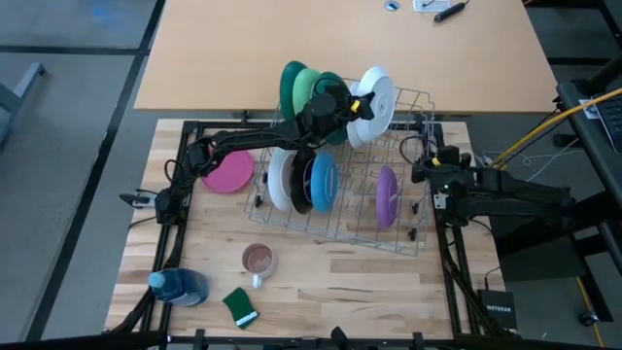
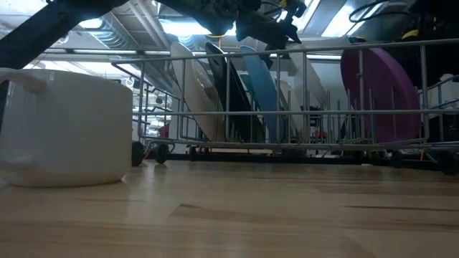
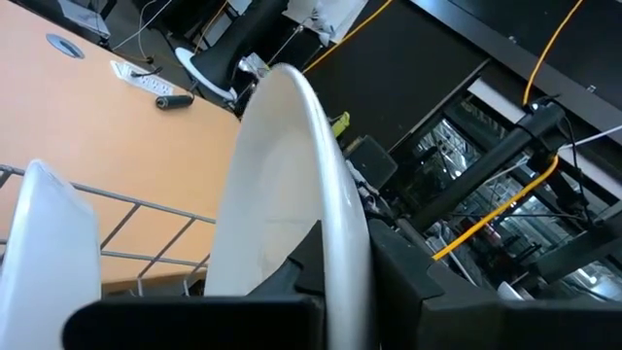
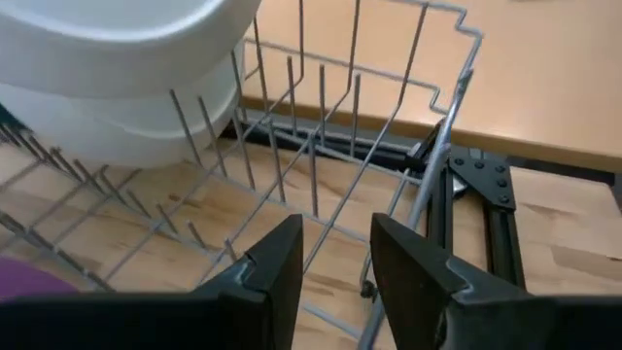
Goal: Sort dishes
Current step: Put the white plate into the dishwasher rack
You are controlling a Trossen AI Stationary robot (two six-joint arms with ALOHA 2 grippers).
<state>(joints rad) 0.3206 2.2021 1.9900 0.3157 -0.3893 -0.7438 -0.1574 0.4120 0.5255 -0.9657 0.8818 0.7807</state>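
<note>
i see the left gripper (image 1: 358,105) pinching the white plate's (image 1: 376,107) rim between nearly closed fingers (image 3: 301,282) (over the rack's (image 1: 413,194) back row).

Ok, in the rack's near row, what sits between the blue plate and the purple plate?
Only bare rack tines: the high view shows empty slots between the blue plate and the purple plate in the wire rack.

I am seeing plates (image 1: 321,180) standing upright in the rack (image 1: 413,233) at mid-desk (image 1: 340,292); one plate (image 1: 228,173) is lying left of it, mug (image 1: 258,260) and sponge (image 1: 239,306) in front.
</note>
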